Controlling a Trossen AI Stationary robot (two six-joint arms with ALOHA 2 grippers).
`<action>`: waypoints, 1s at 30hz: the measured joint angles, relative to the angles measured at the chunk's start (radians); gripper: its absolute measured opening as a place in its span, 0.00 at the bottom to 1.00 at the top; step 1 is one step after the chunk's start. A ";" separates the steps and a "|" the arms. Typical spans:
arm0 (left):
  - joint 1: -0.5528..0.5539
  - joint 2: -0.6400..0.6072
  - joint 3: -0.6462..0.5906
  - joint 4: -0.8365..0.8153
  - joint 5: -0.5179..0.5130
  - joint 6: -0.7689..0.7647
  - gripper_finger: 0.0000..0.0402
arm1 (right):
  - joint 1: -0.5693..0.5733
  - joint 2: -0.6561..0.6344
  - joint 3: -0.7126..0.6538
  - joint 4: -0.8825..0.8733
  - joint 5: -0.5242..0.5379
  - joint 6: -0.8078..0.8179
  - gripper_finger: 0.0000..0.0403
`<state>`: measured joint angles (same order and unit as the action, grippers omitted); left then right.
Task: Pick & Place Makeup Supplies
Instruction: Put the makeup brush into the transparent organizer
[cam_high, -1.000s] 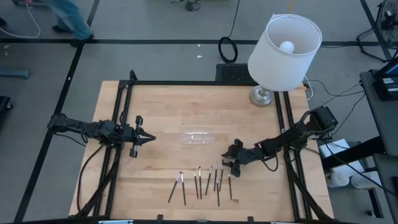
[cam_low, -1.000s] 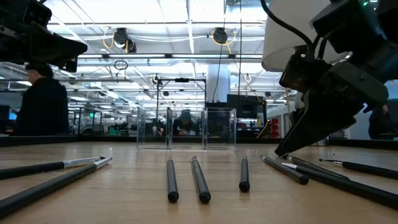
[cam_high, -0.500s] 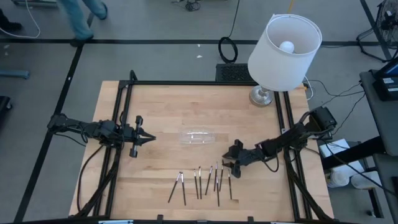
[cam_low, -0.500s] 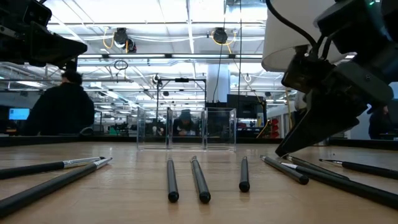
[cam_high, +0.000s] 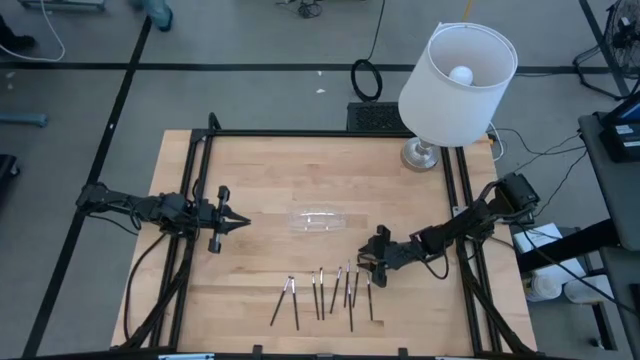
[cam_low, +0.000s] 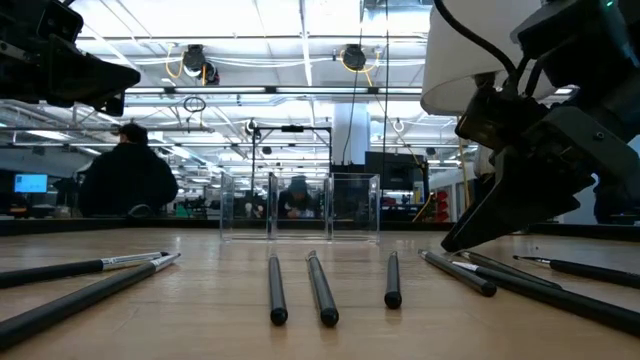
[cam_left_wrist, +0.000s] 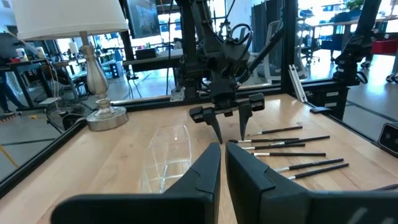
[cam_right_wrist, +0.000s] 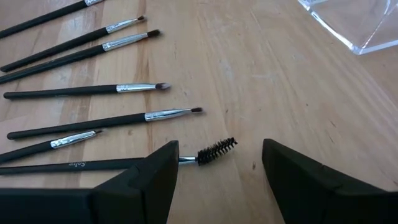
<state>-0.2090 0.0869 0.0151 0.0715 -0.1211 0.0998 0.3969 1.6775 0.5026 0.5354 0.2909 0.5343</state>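
Several thin dark makeup brushes (cam_high: 325, 292) lie side by side on the wooden table near its near edge. My right gripper (cam_high: 368, 272) stands open, slanting down over the far ends of the right-hand brushes. In its wrist view the bristly head of a spoolie brush (cam_right_wrist: 216, 150) lies between its fingers (cam_right_wrist: 155, 177), and the handle runs under one finger; I see no touch. The left wrist view also shows my right gripper (cam_left_wrist: 230, 132) open above the brushes (cam_left_wrist: 283, 146). My left gripper (cam_high: 244, 222) is shut and level, with nothing in it, at the table's left side.
A clear plastic tray (cam_high: 317, 219) lies at the table's middle, between the two grippers. A lamp with a white shade (cam_high: 458, 72) stands on its base (cam_high: 422, 155) at the far right corner. Black frame rails (cam_high: 195, 180) run along the table's left and right sides.
My right gripper has dipped slightly, my left has not moved, and the brushes lie as before. A person in the room beyond the table has walked rightward in the low view.
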 joint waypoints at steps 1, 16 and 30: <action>0.000 0.000 0.000 0.000 0.000 0.000 0.08 | 0.000 0.000 0.000 0.000 0.001 0.000 0.55; 0.000 0.000 0.000 0.000 0.000 0.000 0.08 | 0.004 0.005 0.000 -0.012 0.027 -0.010 0.42; 0.000 0.000 0.000 0.000 0.000 0.000 0.08 | 0.003 0.005 0.001 -0.059 0.037 -0.025 0.14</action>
<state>-0.2092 0.0871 0.0151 0.0715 -0.1211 0.0998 0.3996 1.6825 0.5035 0.4760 0.3283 0.5090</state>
